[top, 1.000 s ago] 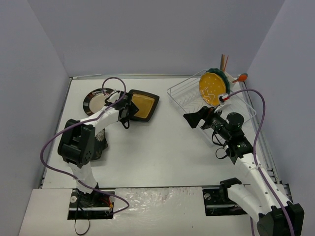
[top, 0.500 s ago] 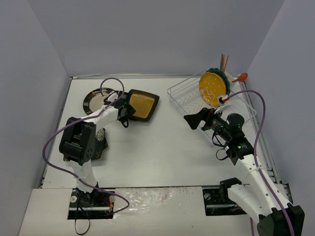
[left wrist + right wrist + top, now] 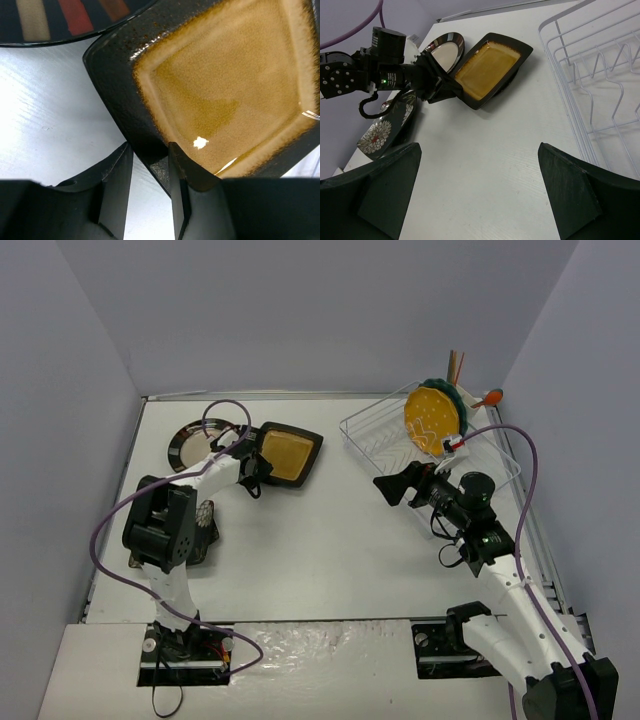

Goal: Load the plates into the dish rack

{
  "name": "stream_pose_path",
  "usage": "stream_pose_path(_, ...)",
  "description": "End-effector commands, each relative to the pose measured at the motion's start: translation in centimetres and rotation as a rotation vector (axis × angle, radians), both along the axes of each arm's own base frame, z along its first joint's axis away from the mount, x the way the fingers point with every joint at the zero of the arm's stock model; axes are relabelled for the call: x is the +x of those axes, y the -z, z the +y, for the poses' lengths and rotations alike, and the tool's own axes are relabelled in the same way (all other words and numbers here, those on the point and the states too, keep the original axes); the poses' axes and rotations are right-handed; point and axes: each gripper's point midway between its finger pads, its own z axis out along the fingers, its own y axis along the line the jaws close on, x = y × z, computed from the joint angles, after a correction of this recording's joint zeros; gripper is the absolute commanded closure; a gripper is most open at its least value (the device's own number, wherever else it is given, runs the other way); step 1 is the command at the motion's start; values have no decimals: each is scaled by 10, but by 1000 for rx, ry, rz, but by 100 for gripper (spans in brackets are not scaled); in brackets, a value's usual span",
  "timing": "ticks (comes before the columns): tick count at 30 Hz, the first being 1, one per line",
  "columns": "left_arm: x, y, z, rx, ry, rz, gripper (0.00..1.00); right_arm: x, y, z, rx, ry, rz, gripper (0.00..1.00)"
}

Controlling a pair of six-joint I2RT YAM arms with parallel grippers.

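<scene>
The black square plate with the amber centre (image 3: 292,454) lies on the table at the back left, also in the left wrist view (image 3: 225,90) and the right wrist view (image 3: 487,67). My left gripper (image 3: 252,458) is at its left rim, jaws closed narrow with the dark rim pinched between them (image 3: 149,150). A round plate with a striped rim (image 3: 190,445) lies just left of it. The black floral plate (image 3: 205,525) lies under the left arm. The white wire dish rack (image 3: 375,440) holds an upright yellow plate (image 3: 432,420) with a teal plate (image 3: 452,392) behind it. My right gripper (image 3: 390,485) is open and empty over the table (image 3: 480,146).
Utensils (image 3: 490,398) stand at the rack's far corner. The rack's bare wire slots (image 3: 600,105) are behind my right gripper. Grey walls enclose the table on three sides. A purple cable loops over each arm.
My left arm's elbow has shifted a little to the right while its gripper stayed on the square plate's rim. The right arm has hardly moved.
</scene>
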Motion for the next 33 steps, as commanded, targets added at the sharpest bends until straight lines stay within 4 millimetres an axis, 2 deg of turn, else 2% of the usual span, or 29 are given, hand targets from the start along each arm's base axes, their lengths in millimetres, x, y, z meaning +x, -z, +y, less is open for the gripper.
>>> stream_pose_path(1,18,-26,4,-12,-25,-66,78,1,-20,3,8,-15,-89,0)
stream_pose_path(7,15,-22,7,-7,-24,-53,86,1,-18,3,5,-16,-88,0)
stream_pose_path(10,14,-25,6,-9,-18,-55,99,1,-17,3,4,-16,-83,0)
stream_pose_path(11,13,-27,7,-10,-18,-56,100,1,-17,3,4,-16,-84,0)
stream_pose_path(21,-4,-55,14,-19,-19,-88,100,1,-19,4,7,-20,-85,0)
stream_pose_path(30,-23,-48,21,-28,-31,-75,100,0,-17,6,10,-30,-76,0)
stream_pose_path(33,-21,-49,20,-52,-26,-100,98,-1,-18,6,12,-36,-77,0)
